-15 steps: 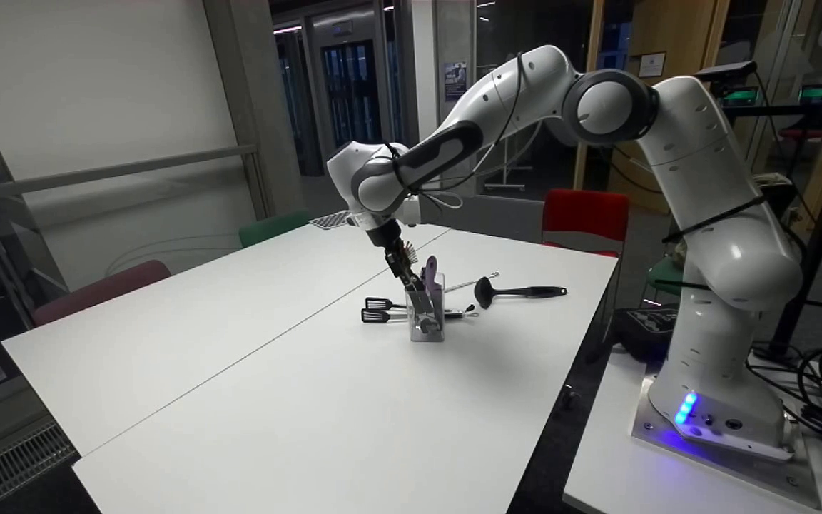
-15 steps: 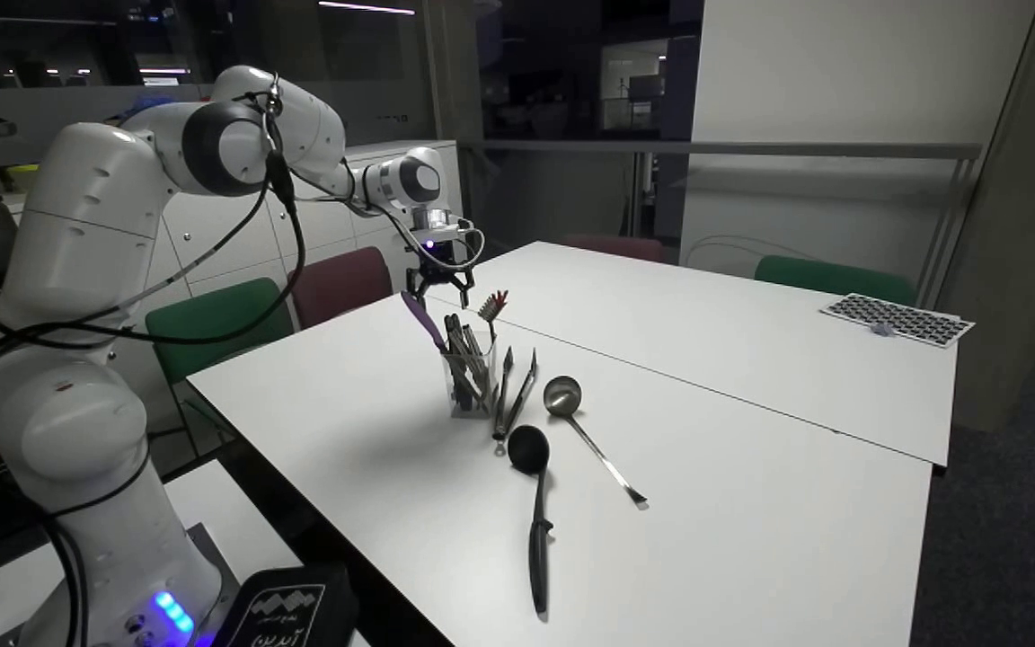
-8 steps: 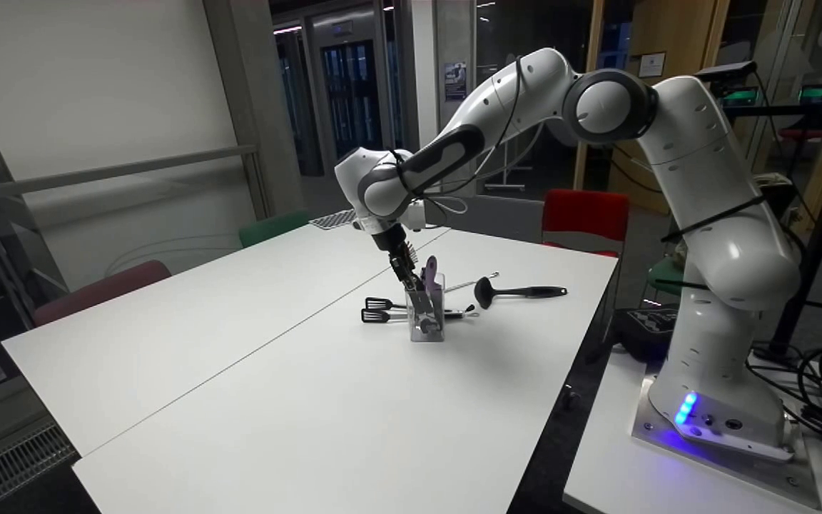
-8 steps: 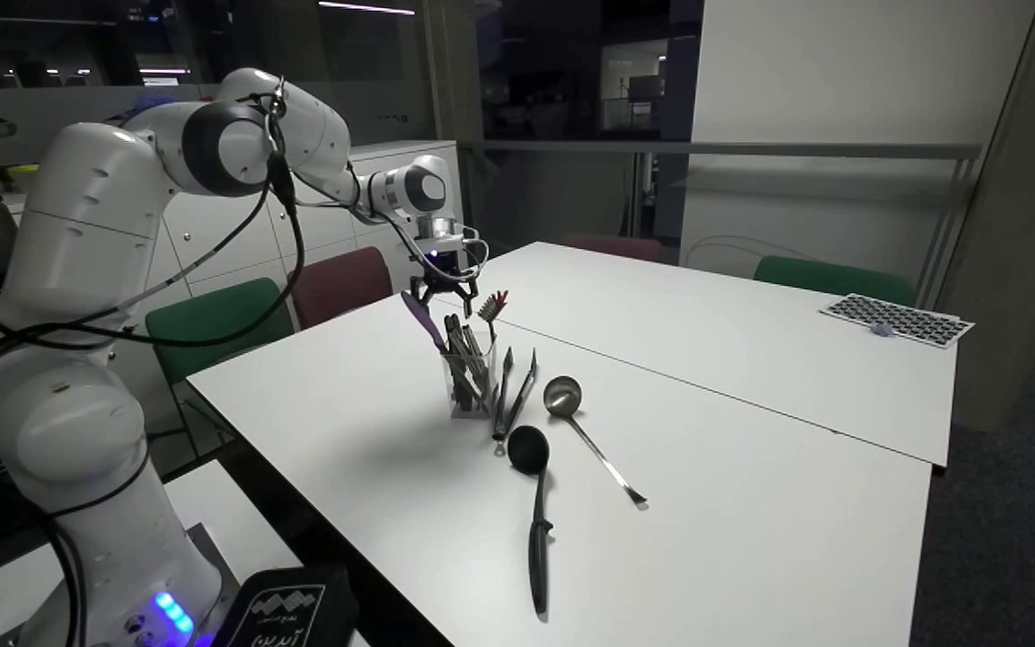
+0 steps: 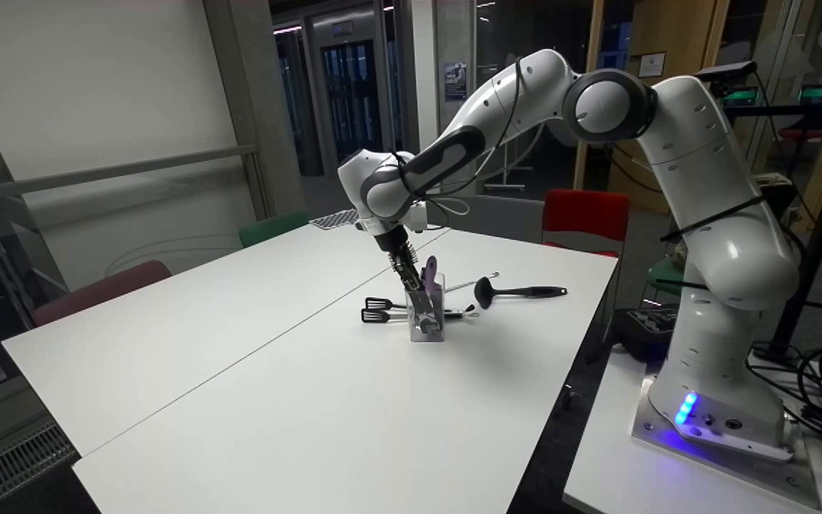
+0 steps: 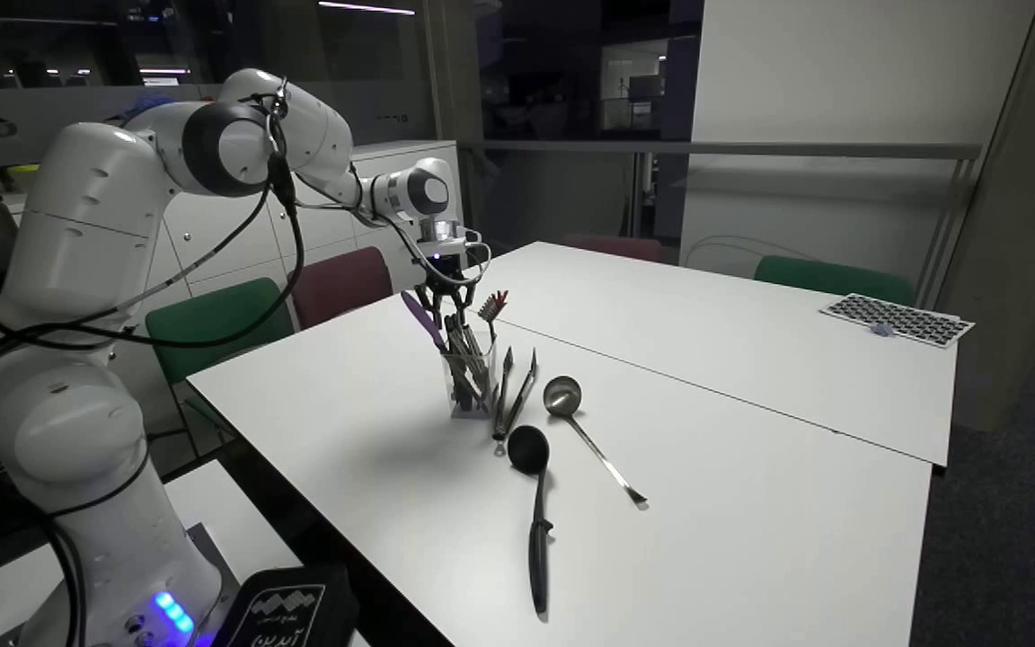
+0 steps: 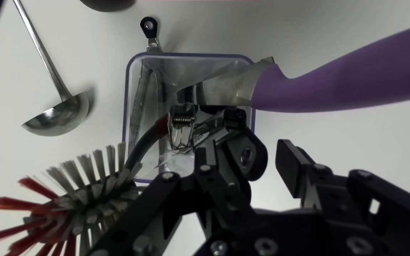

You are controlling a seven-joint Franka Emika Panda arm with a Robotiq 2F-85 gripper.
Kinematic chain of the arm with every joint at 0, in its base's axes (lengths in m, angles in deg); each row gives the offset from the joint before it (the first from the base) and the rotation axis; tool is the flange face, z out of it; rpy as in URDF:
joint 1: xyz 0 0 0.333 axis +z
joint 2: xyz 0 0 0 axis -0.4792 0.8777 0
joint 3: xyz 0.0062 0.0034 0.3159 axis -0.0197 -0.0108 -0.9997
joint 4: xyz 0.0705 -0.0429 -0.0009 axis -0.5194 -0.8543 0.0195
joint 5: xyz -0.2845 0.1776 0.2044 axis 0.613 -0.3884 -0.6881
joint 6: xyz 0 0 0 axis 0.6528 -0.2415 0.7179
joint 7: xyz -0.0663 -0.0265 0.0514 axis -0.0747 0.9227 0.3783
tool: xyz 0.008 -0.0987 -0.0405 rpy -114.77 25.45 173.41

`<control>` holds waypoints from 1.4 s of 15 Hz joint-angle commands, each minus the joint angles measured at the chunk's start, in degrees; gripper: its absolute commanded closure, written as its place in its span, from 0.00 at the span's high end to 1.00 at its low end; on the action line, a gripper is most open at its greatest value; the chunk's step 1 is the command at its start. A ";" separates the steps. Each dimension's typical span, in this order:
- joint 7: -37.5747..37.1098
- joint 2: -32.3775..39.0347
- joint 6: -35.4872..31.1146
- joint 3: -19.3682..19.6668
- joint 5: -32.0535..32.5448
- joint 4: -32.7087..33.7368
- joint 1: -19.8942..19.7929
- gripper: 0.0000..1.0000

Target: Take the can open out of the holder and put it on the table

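The tool (image 7: 249, 159) is held low and tilted at the mouth of the clear holder (image 7: 190, 54), its fingers (image 7: 205, 159) parted. Between them a dark handle (image 7: 256, 156), round-ended with a metal-lined eye, is framed; a gap is seen between it and one finger, while at the other, contact cannot be told. The can opener cannot be singled out with certainty among the holder's contents; whether the framed handle belongs to it is not clear. Two metal ends (image 7: 182, 137) with coiled springs are seen in the holder, just ahead of the fingertips. A purple handle (image 7: 333, 85) is leaned out over the rim to one side of the tool, a brush (image 7: 84, 202) with grey and red bristles to the other. Holder is stood upright on the white bench (image 5: 297, 400), below the tool. Tongs (image 6: 518, 403) are laid just beside it; a steel ladle (image 7: 61, 116) is found farther from the tool, on the brush's side, and a black ladle (image 6: 528, 449) near the tongs. A patterned board (image 6: 897, 319) is placed well apart from the tool, near a bench edge.
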 commanded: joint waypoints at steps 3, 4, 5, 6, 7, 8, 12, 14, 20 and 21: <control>0.06 -2.80 -1.82 -0.51 -1.05 -3.00 -1.06 0.04; 0.07 -2.91 -1.73 -0.48 -1.00 -2.96 -1.06 0.00; 0.02 -3.06 -1.69 -0.37 -0.87 -2.93 -1.06 0.00; -0.02 -3.23 -1.60 -0.34 -0.79 -2.98 -1.06 0.03; -0.22 -3.75 -1.43 -0.24 -0.50 -3.20 -0.98 0.02; -0.51 -4.14 -1.23 -0.15 -0.28 -3.30 -0.87 0.03; -1.37 -6.75 -0.97 0.17 0.45 -4.16 -0.62 0.03; -1.94 -8.27 -0.82 0.34 0.79 -4.60 -0.52 0.03; -3.65 -12.15 -0.42 0.57 1.23 -6.04 -0.55 0.03; -3.86 -12.70 -0.36 0.61 1.34 -6.25 -0.55 0.03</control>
